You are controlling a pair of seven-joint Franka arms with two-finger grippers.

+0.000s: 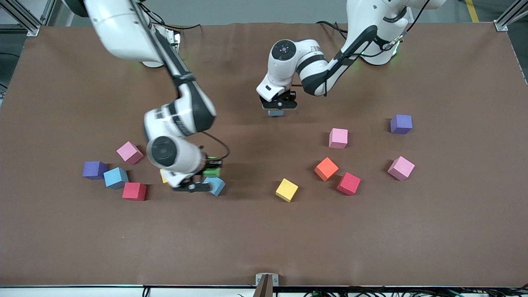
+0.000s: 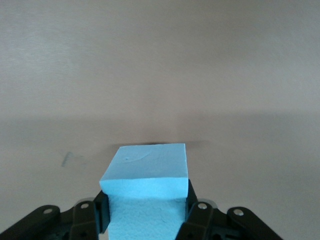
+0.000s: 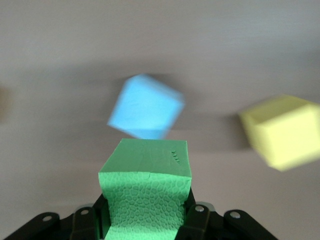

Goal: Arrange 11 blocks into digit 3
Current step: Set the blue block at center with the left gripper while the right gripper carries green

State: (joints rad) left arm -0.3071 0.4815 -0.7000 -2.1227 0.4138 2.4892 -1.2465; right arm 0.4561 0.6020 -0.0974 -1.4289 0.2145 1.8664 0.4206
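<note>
My right pincer (image 3: 145,220) clamps the green block (image 3: 145,175) by opposite flat faces; my left pincer (image 2: 147,220) likewise grips the light blue block (image 2: 147,172). The foam looks light and yielding.

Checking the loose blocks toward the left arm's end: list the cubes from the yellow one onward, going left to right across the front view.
Yellow cube → orange cube → nearer pink cube → red cube → then the purple cube and the other pink cube, level with each other.
</note>
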